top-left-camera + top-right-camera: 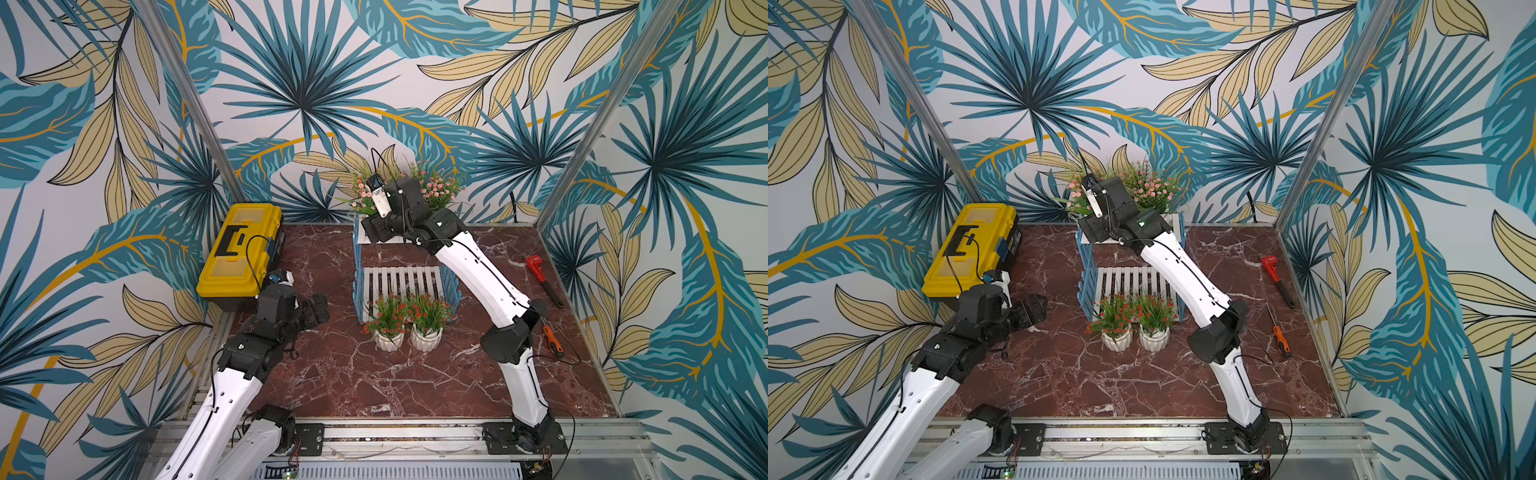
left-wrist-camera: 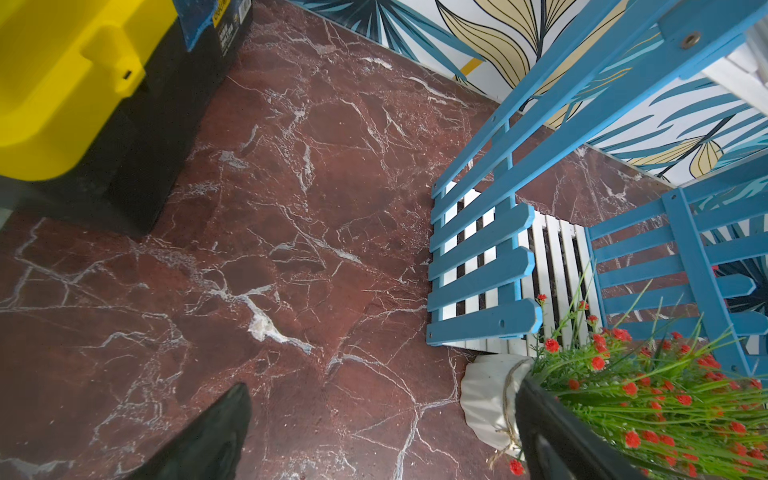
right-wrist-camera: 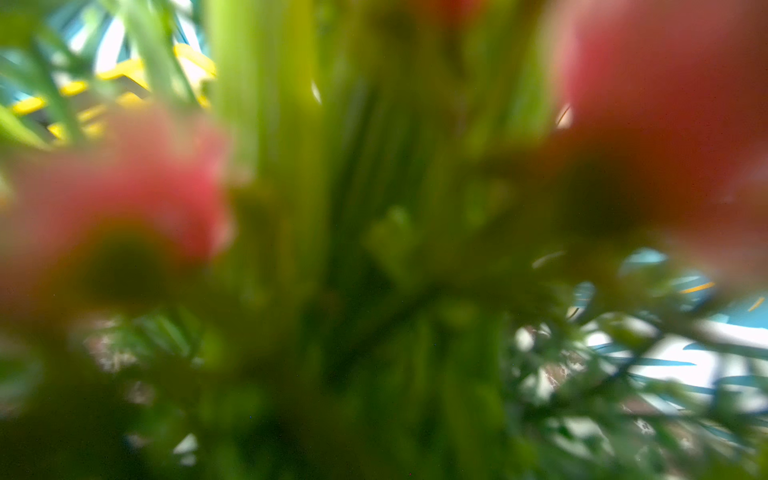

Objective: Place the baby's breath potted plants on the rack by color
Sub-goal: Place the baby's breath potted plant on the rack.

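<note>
The rack (image 1: 401, 280) stands at the back middle of the marble table, with its lower white slats bare. Two pink baby's breath potted plants (image 1: 361, 193) (image 1: 438, 187) sit on its upper tier. Two red ones (image 1: 388, 322) (image 1: 428, 318) stand on the table just in front of the lower tier. My right gripper (image 1: 376, 230) is at the upper tier by the left pink plant, hiding its pot. The right wrist view is filled with blurred foliage (image 3: 374, 249), so its jaws do not show. My left gripper (image 2: 382, 440) hangs open and empty, left of the red plant's white pot (image 2: 490, 395).
A yellow toolbox (image 1: 241, 249) stands at the back left, close to my left arm. A red pipe wrench (image 1: 540, 276) and an orange screwdriver (image 1: 552, 338) lie along the right edge. Patterned walls close in the table on three sides.
</note>
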You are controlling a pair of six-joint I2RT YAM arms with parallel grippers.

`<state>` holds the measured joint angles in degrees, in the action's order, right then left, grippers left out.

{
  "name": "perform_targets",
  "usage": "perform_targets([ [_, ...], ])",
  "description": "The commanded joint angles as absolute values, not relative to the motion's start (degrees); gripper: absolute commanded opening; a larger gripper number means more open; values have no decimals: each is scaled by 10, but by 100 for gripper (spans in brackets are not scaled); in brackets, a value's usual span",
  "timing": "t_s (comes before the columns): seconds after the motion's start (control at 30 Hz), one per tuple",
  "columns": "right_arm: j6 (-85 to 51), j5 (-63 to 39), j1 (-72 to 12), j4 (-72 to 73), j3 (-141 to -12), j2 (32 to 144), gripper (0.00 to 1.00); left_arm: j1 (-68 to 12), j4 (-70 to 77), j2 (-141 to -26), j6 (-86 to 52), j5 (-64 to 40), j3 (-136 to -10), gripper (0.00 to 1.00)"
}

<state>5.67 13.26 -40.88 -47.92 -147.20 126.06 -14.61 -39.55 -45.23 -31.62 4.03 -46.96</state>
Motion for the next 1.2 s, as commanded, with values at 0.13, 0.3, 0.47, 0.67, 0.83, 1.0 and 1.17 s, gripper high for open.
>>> perform_targets([
  [0.13,62,145,-401,-436,-1514,1291,26,-149,-359,-430,-321,37,-441,99],
  [0.3,56,148,-397,-437,-1514,1291,26,-149,-351,-434,-322,37,-428,99],
  [0.47,53,151,-396,-438,-1512,1291,27,-149,-349,-432,-323,19,-425,99],
  [0.67,47,155,-390,-433,-1510,1298,30,-149,-350,-429,-327,17,-422,99],
  [0.83,39,152,-387,-419,-1495,1291,30,-149,-349,-430,-327,18,-423,99],
  [1.0,24,144,-387,-395,-1461,1276,30,-149,-349,-428,-324,14,-424,100],
  [1.17,10,139,-387,-364,-1420,1264,30,-149,-350,-428,-326,12,-424,100],
])
